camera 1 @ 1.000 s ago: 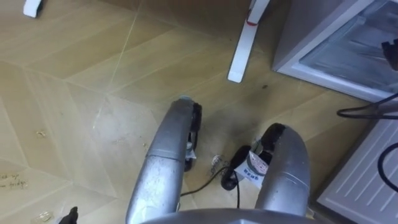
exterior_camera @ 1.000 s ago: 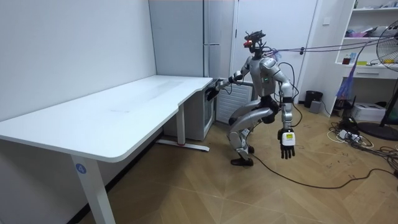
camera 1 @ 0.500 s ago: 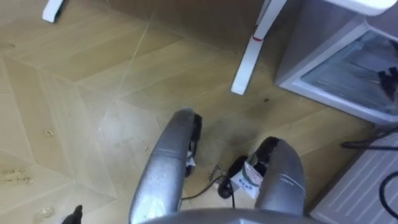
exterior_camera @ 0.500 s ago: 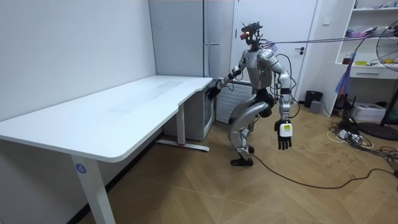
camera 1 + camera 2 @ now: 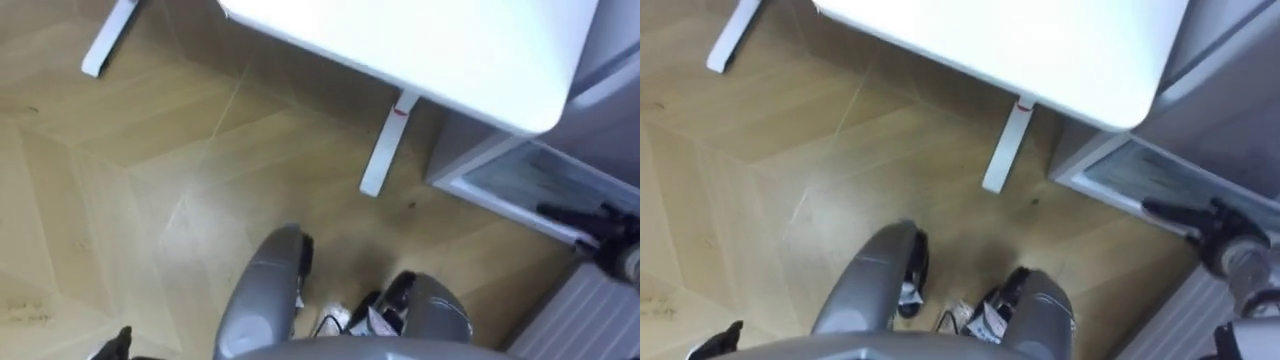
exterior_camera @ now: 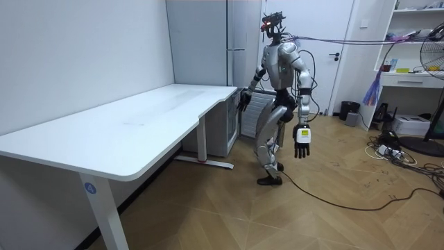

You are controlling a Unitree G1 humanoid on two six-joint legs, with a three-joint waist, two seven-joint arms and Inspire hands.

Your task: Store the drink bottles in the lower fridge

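The low fridge [image 5: 1130, 180] is sitting under the end of the tabletop [image 5: 450, 50], and its front edge is lying just behind the right hand's fingers [image 5: 1165, 212]. Where the drinks are cannot be told from these views, and both hands are carrying nothing. The right hand [image 5: 1205, 228] is hanging in front of that edge with its fingers apart and nearly straight. Whether they are touching the fridge cannot be told. A white table leg [image 5: 383, 150] is standing on the wooden floor [image 5: 150, 180], off to the left of those fingers. A white ribbed panel [image 5: 1195, 310] is showing below them, near the wrist. In the room view the robot is standing upright at the tabletop's end. The left hand [image 6: 300, 144] is hanging at its side, well apart from the fridge, with its fingers straight, apart and pointing down. A tall grey fridge [image 6: 232, 35] is rising behind the robot, beyond the right hand's fingers.
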